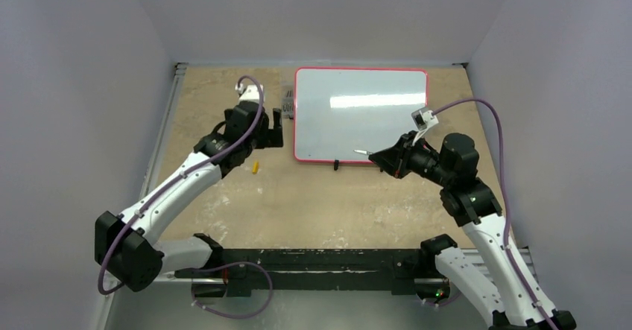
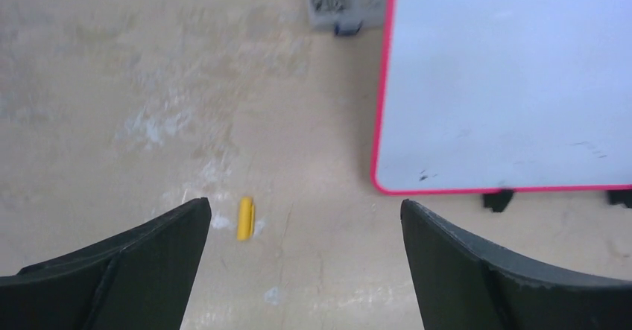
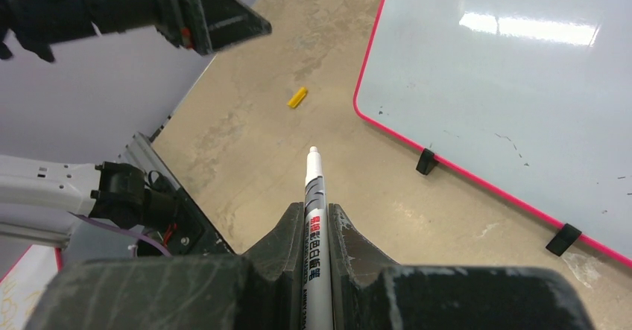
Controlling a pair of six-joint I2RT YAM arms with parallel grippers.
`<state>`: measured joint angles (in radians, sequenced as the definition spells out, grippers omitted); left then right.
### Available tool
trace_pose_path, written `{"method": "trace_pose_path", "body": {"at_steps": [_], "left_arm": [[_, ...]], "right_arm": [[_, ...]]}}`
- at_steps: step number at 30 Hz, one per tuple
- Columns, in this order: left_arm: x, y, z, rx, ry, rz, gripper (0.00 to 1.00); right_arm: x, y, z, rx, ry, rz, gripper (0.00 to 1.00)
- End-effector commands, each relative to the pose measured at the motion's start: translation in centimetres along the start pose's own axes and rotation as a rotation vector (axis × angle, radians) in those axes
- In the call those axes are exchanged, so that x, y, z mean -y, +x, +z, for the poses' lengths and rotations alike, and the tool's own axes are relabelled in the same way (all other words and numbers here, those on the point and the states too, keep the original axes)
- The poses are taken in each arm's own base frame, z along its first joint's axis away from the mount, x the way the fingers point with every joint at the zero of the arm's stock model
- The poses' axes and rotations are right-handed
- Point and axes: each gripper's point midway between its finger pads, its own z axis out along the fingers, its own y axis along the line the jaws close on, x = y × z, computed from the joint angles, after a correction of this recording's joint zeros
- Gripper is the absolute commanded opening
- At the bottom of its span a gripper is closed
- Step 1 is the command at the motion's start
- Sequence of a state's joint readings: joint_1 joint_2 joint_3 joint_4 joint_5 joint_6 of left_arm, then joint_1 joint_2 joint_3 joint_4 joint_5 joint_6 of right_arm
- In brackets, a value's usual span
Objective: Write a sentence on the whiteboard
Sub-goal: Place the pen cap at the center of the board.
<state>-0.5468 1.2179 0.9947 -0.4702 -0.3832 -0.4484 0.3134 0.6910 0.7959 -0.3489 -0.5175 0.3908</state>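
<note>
Soft, even overhead light fills the top external view, leaving only faint shadows on the tan table and one bright rectangular streak of glare on the whiteboard, upper centre of the frame. The left wrist view is the softest: the table's mottling and the yellow cap look slightly smeared, and the dark fingers in the lower corners show little detail. In the right wrist view glare sits on the board at upper right, while the marker is sharp, its print distinct.
</note>
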Motion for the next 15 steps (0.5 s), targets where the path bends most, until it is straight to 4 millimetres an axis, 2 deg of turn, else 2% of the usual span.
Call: {"method": "trace_pose_path", "body": {"at_steps": [1,3,7,15], "left_arm": [[4.0,-7.0,-3.4,0.103,0.203,0.172,0.98],[5.7,-8.8,-4.0,0.119,0.287,0.26,0.98],[9.6,-10.5,-4.2,0.104,0.473,0.418,1.0],[14.3,-13.1,-0.8,0.13,0.696,0.563,1.0]], "right_arm": [[-0.4,-0.7,-0.5,0.035,-0.009,-0.038,0.0],[-0.5,-0.6,-0.6,0.037,-0.015,-0.035,0.0],[-0.6,-0.4,-0.6,0.04,-0.021,-0.027,0.0],[-0.9,-0.4,-1.4,0.036,-0.009,-0.029,0.0]]}}
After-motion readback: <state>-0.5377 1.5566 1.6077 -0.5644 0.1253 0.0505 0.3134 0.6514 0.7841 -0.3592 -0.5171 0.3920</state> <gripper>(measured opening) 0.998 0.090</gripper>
